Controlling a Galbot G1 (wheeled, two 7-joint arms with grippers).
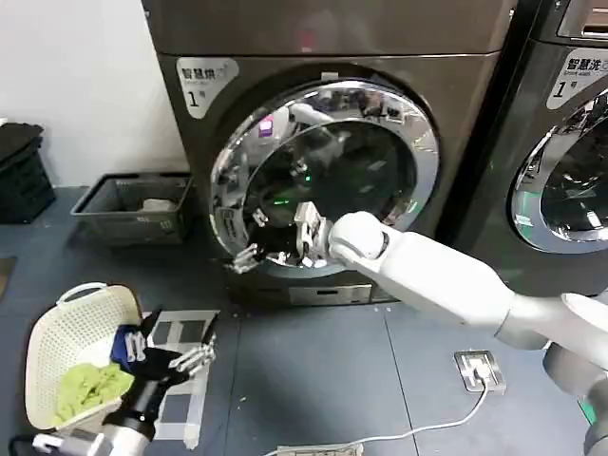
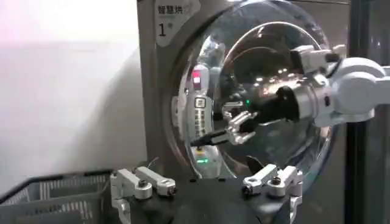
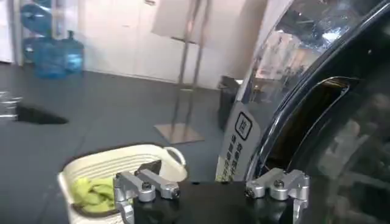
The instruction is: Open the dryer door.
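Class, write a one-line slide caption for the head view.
Right pincer reaches the lower-left chrome rim of the dryer door; left pincer waits low beside the laundry basket.

The right arm covers the lower right of the dryer door. Whether the right gripper touches the rim is unclear. The second machine is cut by the right edge. The far grey bin's contents are unclear.
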